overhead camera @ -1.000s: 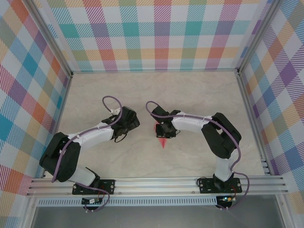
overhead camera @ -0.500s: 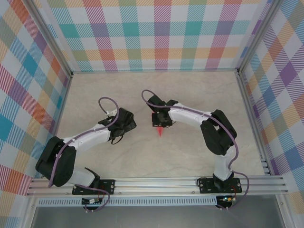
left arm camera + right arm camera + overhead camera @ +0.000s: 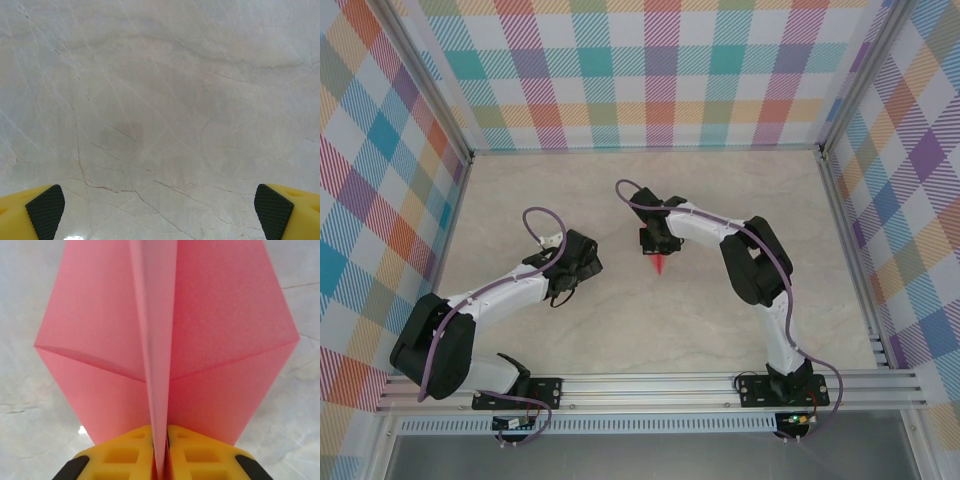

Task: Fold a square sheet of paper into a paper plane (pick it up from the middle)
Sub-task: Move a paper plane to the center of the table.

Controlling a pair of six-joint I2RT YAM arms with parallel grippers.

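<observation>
Veined marble table under the empty, wide-spread left gripper. Right gripper pinches the creased pink paper plane, down at the table top.

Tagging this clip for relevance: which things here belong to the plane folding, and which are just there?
Job: paper plane, right hand shut on its ridge, left hand open.
Just there: marble table, checked walls, metal rail.

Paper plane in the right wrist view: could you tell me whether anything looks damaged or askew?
Nothing stands out: the right end effector pinches the paper plane by its centre ridge, wings evenly spread, untorn.
</observation>
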